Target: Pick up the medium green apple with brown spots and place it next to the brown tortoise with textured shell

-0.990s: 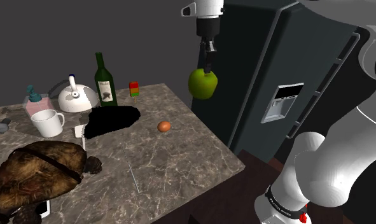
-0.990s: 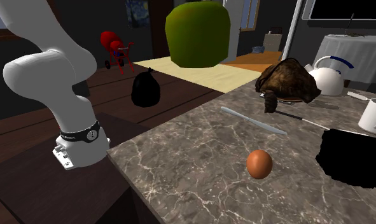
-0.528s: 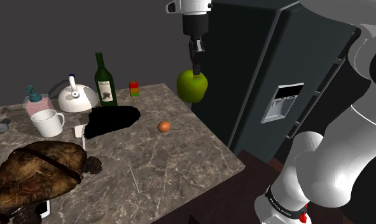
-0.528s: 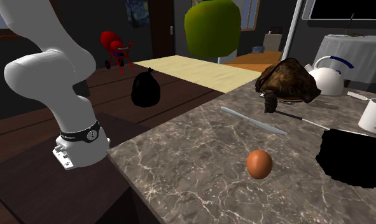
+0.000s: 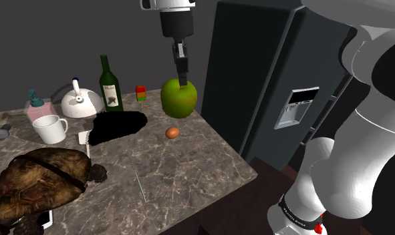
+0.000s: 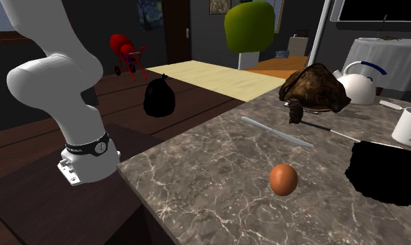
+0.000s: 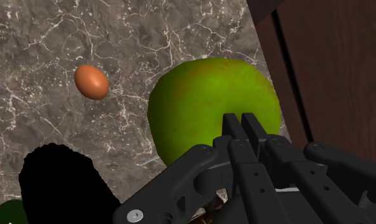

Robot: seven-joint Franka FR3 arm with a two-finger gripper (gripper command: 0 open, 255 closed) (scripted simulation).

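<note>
The green apple (image 5: 179,98) hangs in the air over the marble table's (image 5: 189,160) far edge, above and just behind a brown egg (image 5: 172,132). My gripper (image 5: 182,80) points down and is shut on the apple's top; in the wrist view the fingertips (image 7: 242,121) meet against the apple (image 7: 199,108). In the second exterior view the apple (image 6: 250,26) floats high up. The brown tortoise (image 5: 39,180) with a rough shell lies at the table's near left corner in the shoulder view, far from the apple, and also appears as tortoise (image 6: 315,87).
A green bottle (image 5: 109,87), white kettle (image 5: 81,102), white mug (image 5: 50,128) and a black area (image 5: 117,127) sit on the table's far left. A knife (image 6: 275,131) lies between egg (image 6: 283,179) and tortoise. A dark fridge (image 5: 276,73) stands behind the table.
The gripper has carried the apple toward the shoulder view's left and a little lower, from beyond the table's edge to over the table near the egg.
</note>
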